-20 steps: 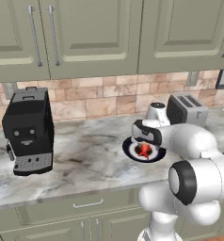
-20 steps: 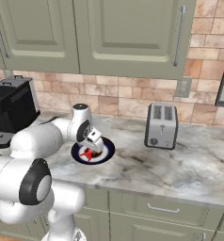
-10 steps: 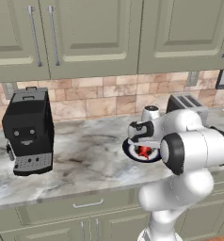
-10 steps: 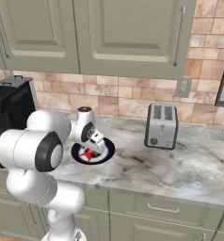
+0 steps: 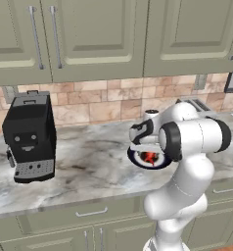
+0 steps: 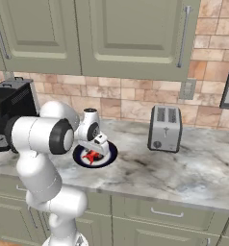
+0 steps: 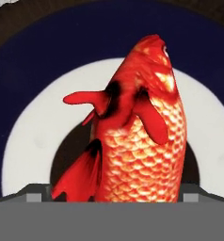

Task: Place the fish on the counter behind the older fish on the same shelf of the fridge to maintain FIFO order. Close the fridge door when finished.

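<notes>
The fish (image 7: 142,132) lies on a plate (image 5: 138,160) with a dark blue rim and white ring, which sits on the counter (image 5: 89,171) nearer its front edge than the wall, between the coffee machine (image 5: 29,135) and the toaster (image 6: 164,129). The claw (image 6: 96,148) hangs right over it with its jaws spread wide, one to each side of the body, gripping nothing yet. The risk I see is in the closing: the fish is slim, rounded and scaly, so a pinch near the tail or off its middle could squeeze it out sideways, or the tips could catch the plate and drag it toward the counter's front edge. Counted: one orange-red fish, one plate, one coffee machine, one toaster, one claw.
</notes>
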Robot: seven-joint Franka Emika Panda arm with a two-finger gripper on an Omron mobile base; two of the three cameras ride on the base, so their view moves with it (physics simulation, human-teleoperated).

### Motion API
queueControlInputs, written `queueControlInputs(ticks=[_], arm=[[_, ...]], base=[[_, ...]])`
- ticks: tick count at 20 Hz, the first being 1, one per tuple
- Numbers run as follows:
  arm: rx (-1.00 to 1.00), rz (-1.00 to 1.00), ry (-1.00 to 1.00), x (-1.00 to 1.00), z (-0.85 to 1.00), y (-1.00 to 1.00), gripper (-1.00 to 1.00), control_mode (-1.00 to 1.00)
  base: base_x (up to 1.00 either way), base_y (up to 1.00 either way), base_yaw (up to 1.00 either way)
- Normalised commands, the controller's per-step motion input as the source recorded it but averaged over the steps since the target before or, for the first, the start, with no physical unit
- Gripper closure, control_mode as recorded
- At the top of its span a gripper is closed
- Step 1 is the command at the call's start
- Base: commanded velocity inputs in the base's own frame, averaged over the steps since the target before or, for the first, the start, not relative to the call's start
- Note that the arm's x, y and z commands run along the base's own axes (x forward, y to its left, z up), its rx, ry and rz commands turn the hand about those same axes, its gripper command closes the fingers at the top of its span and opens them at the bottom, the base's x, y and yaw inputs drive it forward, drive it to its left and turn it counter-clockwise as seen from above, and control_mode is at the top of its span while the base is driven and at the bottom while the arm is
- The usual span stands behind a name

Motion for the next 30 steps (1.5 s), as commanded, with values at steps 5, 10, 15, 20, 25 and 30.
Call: queueControlInputs(ticks=[5,10,15,20,25,30], arm=[[0.0,0.0,0.02,0.0,-0.58,0.05,1.0,-1.0],[-0.05,0.0,0.08,0.0,-0.5,0.09,1.0,-1.0],[0.01,-0.06,-0.1,-0.36,-0.04,0.0,1.0,-1.0],[0.05,-0.11,-0.23,-0.7,0.42,0.0,1.0,-1.0],[0.04,-0.11,-0.25,-0.66,0.83,0.03,1.0,-1.0],[0.03,-0.15,-0.34,-0.72,1.0,0.09,1.0,-1.0]], base=[[0.0,0.0,0.0],[0.0,0.0,0.0],[0.0,0.0,0.0],[0.0,0.0,0.0],[0.0,0.0,0.0],[0.0,0.0,0.0]])
